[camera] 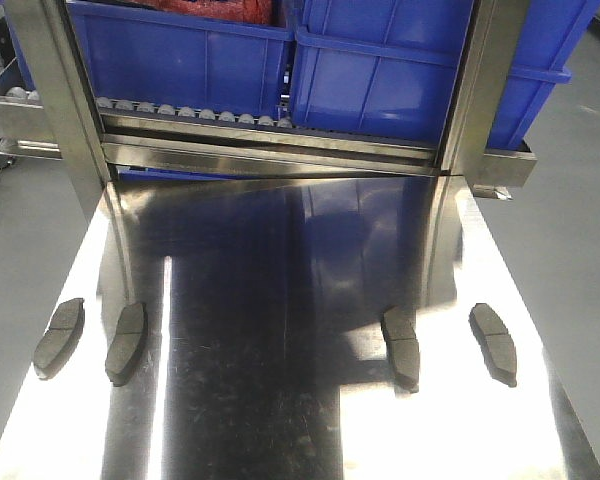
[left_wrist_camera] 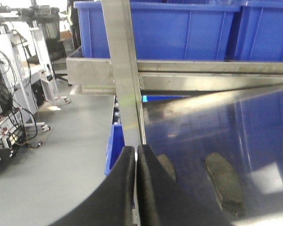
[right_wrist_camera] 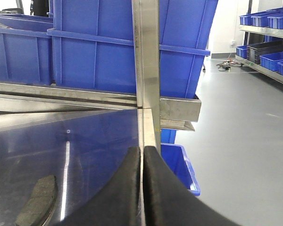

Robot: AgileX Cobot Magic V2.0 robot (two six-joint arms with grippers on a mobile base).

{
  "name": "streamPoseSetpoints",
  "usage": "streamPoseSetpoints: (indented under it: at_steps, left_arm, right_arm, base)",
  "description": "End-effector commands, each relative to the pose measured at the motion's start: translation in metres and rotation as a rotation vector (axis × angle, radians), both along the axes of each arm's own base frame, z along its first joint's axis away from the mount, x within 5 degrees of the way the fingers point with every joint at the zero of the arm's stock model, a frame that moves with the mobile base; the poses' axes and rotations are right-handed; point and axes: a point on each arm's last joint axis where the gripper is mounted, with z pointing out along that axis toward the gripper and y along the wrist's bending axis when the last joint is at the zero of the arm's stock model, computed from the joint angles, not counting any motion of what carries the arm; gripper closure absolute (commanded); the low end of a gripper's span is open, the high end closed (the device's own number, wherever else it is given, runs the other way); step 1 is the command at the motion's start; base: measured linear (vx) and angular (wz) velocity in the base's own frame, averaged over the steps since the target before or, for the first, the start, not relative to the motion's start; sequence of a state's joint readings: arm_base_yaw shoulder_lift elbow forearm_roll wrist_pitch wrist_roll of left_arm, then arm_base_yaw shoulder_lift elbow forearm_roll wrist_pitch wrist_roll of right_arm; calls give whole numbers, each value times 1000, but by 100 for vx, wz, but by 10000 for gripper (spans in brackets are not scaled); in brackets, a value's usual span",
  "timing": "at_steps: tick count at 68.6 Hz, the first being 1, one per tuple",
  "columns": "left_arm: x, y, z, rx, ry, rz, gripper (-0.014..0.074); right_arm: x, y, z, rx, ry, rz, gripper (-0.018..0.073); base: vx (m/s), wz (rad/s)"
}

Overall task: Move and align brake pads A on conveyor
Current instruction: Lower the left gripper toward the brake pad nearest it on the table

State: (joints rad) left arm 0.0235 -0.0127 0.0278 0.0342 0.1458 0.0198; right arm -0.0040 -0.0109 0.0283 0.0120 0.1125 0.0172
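Pressed together and empty, the black left gripper [left_wrist_camera: 136,151] and right gripper [right_wrist_camera: 142,150] face blue plastic bins [camera: 180,55], one holding something red [camera: 215,8]. Four dark grey curved brake pads A [camera: 127,342] lie on the shiny steel table [camera: 280,400], two just right of the left gripper.

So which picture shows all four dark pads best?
The exterior front-facing view: all four brake pads lie whole in it, two on the left, two on the right. The left wrist view shows only two, one half hidden behind the left gripper. The right wrist view catches just one, cut off at the edge.
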Motion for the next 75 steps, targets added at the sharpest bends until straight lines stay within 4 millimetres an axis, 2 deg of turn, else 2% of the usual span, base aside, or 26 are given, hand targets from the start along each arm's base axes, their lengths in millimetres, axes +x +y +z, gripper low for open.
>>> streamPoseSetpoints:
  at_steps: [1,14,20,26,33,42,48,55,63,75]
  left_arm:
    - [0,0,2,-2,-90,-6,602]
    - [-1,-1,11,-9,-155,-8,602]
    - [-2,-1,32,-104,-193,-10,602]
    - [3,0,57,-150,-126,-4,602]
    - [24,1,82,-62,54,13,602]
    - [60,3,97,-8,256,16,602]
    - [80,3,98,-10,325,17,602]
    - [92,3,94,-10,362,15,577]
    - [98,3,90,-10,384,15,447]
    - [101,3,87,-11,403,15,92]
  right_arm:
    - [-1,0,6,-7,-84,-7,567]
    - [-1,0,6,-7,-84,-7,567]
    - [-1,0,6,-7,-84,-7,567]
    - [-1,0,6,-7,-84,-7,567]
    - [-1,0,6,-7,-84,-7,567]
    - [-1,0,6,-7,-84,-7,567]
    - [-1,0,6,-7,-84,-7,567]
    - [-1,0,6,-7,-84,-7,567]
    - [-1,0,6,-7,-84,-7,567]
    - [-1,0,6,-7,-84,-7,567]
  base:
    - [0,0]
    - [0,0]
    - [0,0]
    - [0,0]
    - [0,0]
    - [0,0]
    - [0,0]
    - [0,0]
    - [0,0]
    - [0,0]
